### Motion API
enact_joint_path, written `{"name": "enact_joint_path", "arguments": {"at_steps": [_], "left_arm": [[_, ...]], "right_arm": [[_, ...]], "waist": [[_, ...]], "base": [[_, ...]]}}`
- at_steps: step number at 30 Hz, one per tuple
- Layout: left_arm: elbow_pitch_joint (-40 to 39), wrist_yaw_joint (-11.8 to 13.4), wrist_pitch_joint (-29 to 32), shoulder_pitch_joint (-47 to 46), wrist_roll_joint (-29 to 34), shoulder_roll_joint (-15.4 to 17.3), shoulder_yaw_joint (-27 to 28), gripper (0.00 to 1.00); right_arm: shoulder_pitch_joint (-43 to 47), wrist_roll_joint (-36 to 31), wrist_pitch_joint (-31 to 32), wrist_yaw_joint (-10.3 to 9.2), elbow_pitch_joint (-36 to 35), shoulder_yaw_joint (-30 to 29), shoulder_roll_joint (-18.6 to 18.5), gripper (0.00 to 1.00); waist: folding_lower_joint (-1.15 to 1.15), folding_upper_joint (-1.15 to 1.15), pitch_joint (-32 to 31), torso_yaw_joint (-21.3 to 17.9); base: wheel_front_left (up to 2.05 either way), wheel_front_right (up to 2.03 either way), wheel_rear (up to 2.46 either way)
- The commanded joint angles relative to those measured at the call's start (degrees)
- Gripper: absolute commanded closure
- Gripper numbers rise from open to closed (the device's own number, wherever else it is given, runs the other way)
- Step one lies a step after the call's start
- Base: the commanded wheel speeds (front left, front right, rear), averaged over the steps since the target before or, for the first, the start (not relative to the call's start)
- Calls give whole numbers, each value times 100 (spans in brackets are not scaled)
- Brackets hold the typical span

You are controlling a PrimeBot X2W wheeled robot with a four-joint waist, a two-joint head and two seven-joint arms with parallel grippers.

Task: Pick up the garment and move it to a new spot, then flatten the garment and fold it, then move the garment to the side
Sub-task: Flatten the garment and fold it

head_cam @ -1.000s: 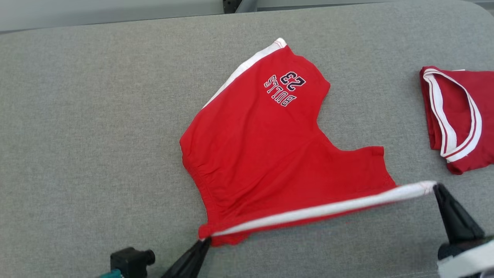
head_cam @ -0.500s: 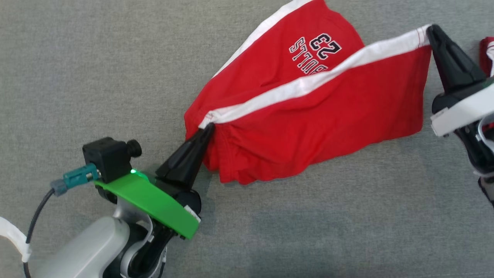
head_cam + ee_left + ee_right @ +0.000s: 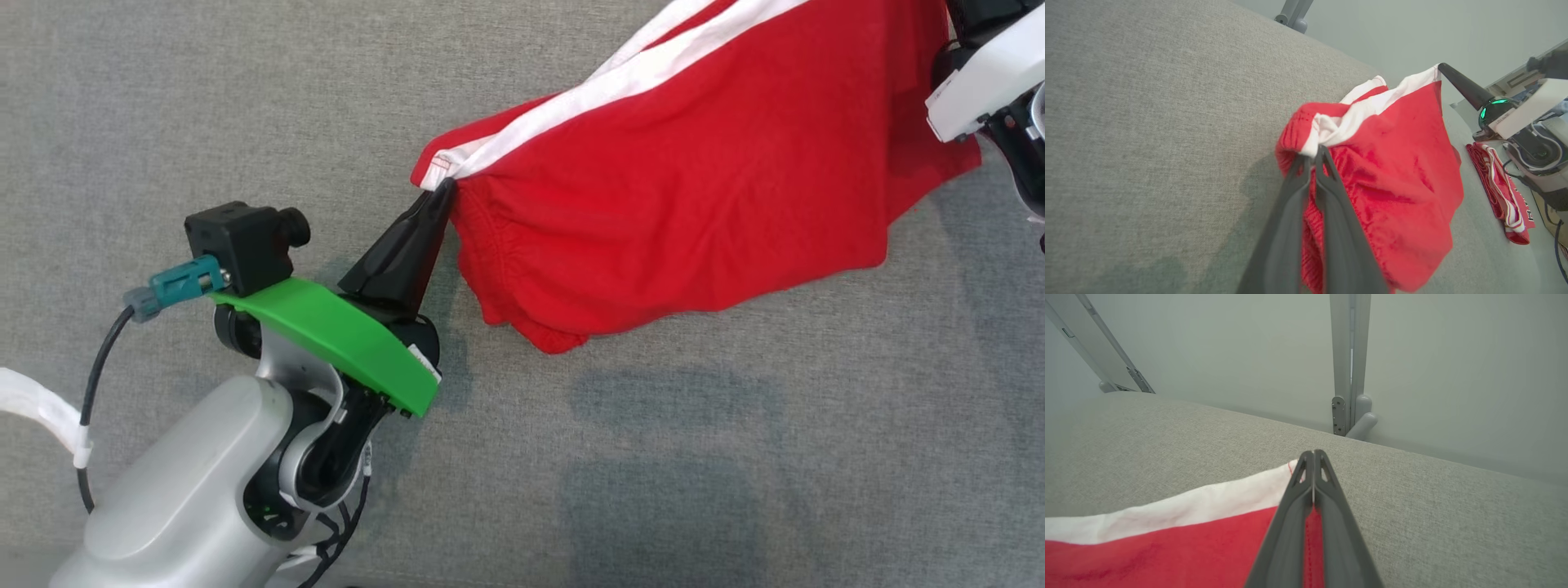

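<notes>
Grey woven cloth covered the wide bench (image 3: 204, 98), which ran back to a pale wall (image 3: 1453, 355) with a metal strut (image 3: 1350, 355) standing against it. Above the bench hung the task's garment, a pair of red cotton shorts with a white side stripe (image 3: 694, 188). It was stretched along that stripe between the two arms, and its loose lower folds sagged toward the cloth; whether they touched it I could not tell. Well apart from it, in the left wrist view, lay a smaller red garment with white trim (image 3: 1498, 188), folded flat. The left pincer (image 3: 437, 192) was pressed together on the gathered end of the stripe. The right pincer (image 3: 1312, 457) was nipped tight on the stripe's opposite corner. By my reading the pick-up was done, since both ends were gripped and most of the fabric was raised. The shorts were bunched rather than flat, but this was a fold under way, not the carry to a new spot. Finishing the folding and shifting aside seemed left to do.
</notes>
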Motion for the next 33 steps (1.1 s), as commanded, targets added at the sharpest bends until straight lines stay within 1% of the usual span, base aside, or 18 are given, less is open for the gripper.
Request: {"name": "enact_joint_path", "arguments": {"at_steps": [1, 2, 3, 6, 11, 13, 21, 22, 23, 24, 25, 26, 27, 28, 33], "left_arm": [[63, -26, 28, -111, -51, -57, 5, 100], [109, -46, 37, -143, -66, -87, -15, 100], [237, -12, 8, -210, -6, -135, -14, 100], [345, -65, -3, -243, -25, -239, -53, 100], [512, -46, -25, -311, 76, -263, -86, 100], [583, 12, -72, -361, 176, -240, -91, 100], [706, 41, -83, -294, 273, -286, -177, 100], [731, 48, -88, -282, 280, -296, -187, 100], [758, 68, -98, -271, 284, -309, -189, 98], [792, 93, -92, -260, 302, -313, -201, 73], [816, 115, -96, -248, 314, -313, -214, 61], [832, 133, -105, -233, 321, -313, -220, 53], [850, 156, -117, -212, 326, -308, -220, 21], [866, 184, -133, -185, 331, -300, -207, 0], [875, 353, -319, 28, 400, -128, -136, 0]], "right_arm": [[-116, 33, 6, -3, 72, 61, -41, 100], [-207, 48, 23, -4, 141, 146, -52, 100], [-346, 88, 15, -3, 246, 294, -64, 100], [-524, 135, -17, -3, 390, 517, -114, 100], [-748, 159, -130, -3, 617, 845, -178, 100], [-841, 161, -204, -4, 717, 941, -188, 100], [-1073, 91, -454, -3, 1071, 1337, -117, 100], [-1093, 87, -495, -4, 1115, 1397, -95, 86], [-1116, 76, -549, -3, 1142, 1452, -74, 50], [-1129, 90, -605, -4, 1178, 1493, -53, 0], [-1123, 133, -661, -4, 1222, 1515, -26, 0], [-1113, 170, -716, -4, 1242, 1557, 4, 0], [-1107, 208, -761, -4, 1258, 1598, 30, 0], [-1094, 250, -818, -3, 1260, 1620, 40, 0], [-909, 454, -1038, -4, 1144, 1721, -43, 0]], "waist": [[0, 0, 57, 78], [0, 0, 65, 86], [0, 0, 82, 106], [0, 0, 101, 134], [0, 0, 121, 185], [0, 0, 119, 203], [0, 0, 82, 231], [0, 0, 71, 228], [0, 0, 60, 221], [0, 0, 45, 211], [0, 0, 20, 196], [0, 0, -9, 176], [0, 0, -42, 152], [0, 0, -80, 126], [0, 0, -372, -53]], "base": [[0, 0, 0], [0, 0, 0], [0, 0, 0], [0, 0, 0], [0, 0, 0], [0, 0, 0], [0, 0, 0], [0, 0, 0], [0, 0, 0], [0, 0, 0], [0, 0, 0], [0, 0, 0], [0, 0, 0], [0, 0, 0], [0, 0, 0]]}}
